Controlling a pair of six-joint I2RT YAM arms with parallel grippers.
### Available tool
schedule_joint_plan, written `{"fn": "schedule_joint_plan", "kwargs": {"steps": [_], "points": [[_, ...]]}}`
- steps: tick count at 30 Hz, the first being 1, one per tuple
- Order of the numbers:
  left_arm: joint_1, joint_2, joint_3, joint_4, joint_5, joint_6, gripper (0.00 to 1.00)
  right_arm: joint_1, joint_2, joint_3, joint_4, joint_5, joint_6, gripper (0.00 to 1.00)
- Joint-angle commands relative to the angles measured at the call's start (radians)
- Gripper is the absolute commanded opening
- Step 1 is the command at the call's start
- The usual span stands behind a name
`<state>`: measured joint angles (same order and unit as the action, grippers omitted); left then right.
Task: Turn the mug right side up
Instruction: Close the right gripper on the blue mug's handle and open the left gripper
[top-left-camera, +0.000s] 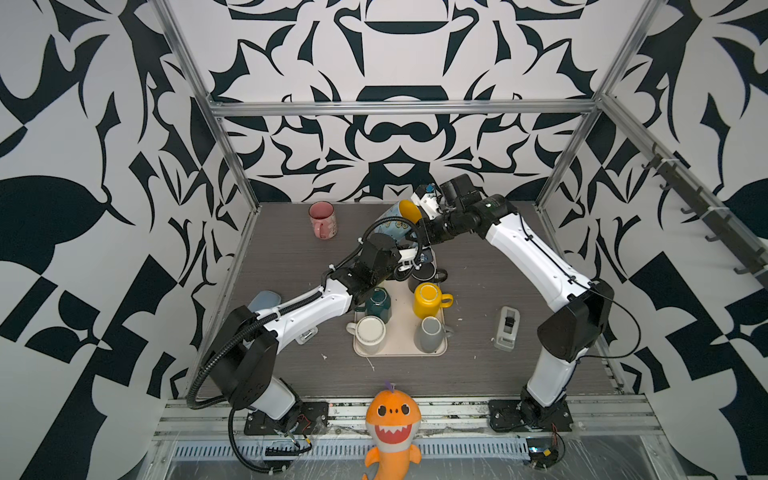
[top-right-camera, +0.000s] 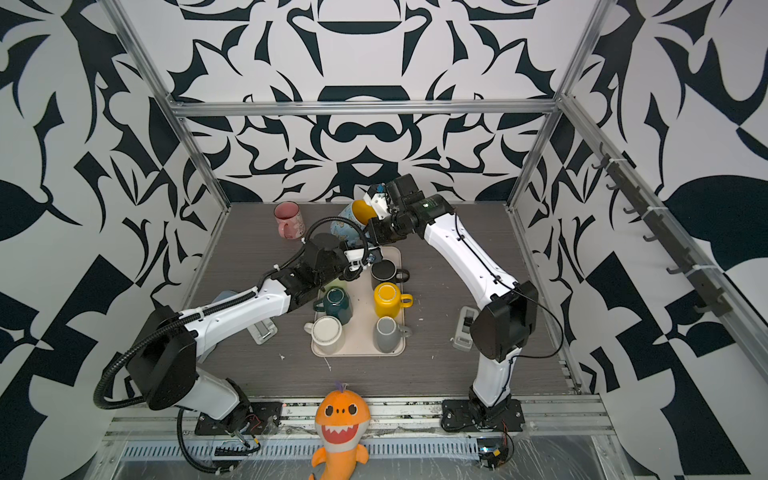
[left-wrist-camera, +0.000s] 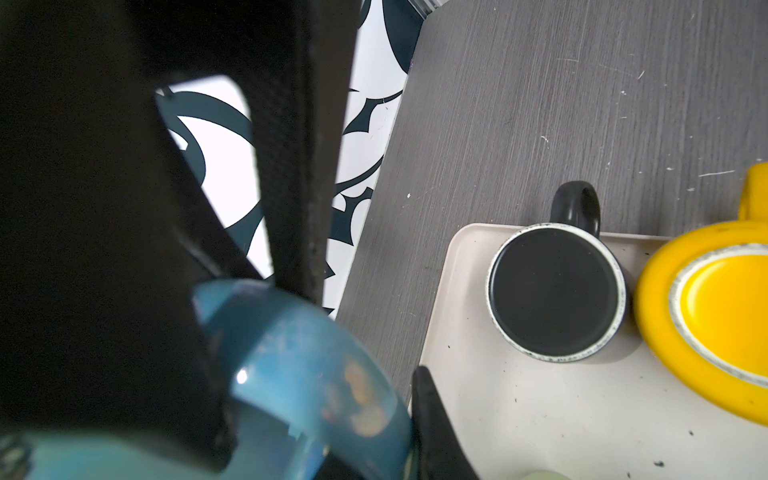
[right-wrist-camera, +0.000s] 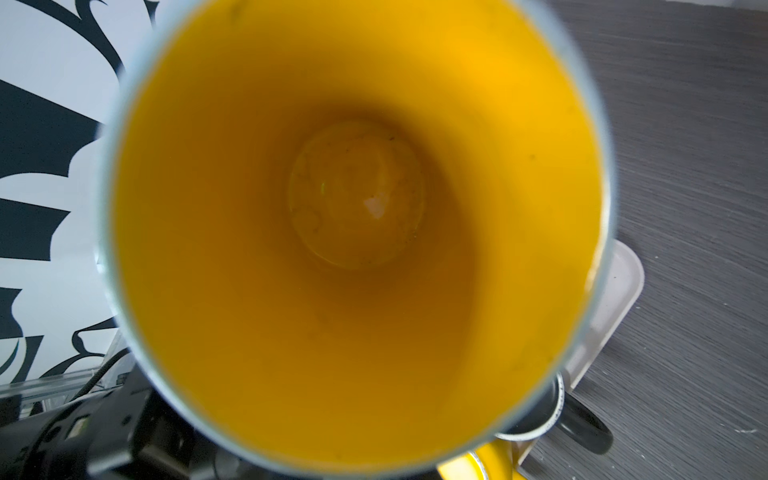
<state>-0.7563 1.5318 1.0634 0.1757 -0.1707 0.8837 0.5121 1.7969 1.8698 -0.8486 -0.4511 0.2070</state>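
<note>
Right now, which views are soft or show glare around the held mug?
Right wrist view: the blue mug fills the frame, rim blurred. Left wrist view: its handle is out of focus with a small glare spot; the black mug is sharp. Both top views: evenly lit, no glare.

2 arms bent inward, left gripper (left-wrist-camera: 320, 386) in a narrow pinch, right gripper (top-left-camera: 417, 222) close opposite.

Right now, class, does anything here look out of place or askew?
The blue mug is off the table, tilted in mid-air near the far end of the tray. The black mug and yellow mug on it stand upside down.
</note>
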Motion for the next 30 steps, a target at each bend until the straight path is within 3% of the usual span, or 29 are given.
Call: {"fn": "schedule_joint_plan", "kwargs": {"steps": [1, 5, 12, 30], "points": [[0.014, -0.024, 0.063, 0.222, -0.113, -0.067, 0.24, 0.025, -0.044, -0.024, 0.029, 0.055, 0.014, 0.00], [0.014, -0.026, 0.060, 0.231, -0.133, -0.066, 0.37, 0.025, -0.047, -0.025, 0.034, 0.072, 0.019, 0.00], [0.014, -0.031, 0.050, 0.247, -0.170, -0.058, 0.47, 0.024, -0.059, -0.025, 0.042, 0.122, 0.026, 0.00], [0.014, -0.191, -0.060, 0.259, -0.254, -0.044, 0.51, 0.008, -0.008, 0.073, 0.123, 0.246, 0.088, 0.00]]}}
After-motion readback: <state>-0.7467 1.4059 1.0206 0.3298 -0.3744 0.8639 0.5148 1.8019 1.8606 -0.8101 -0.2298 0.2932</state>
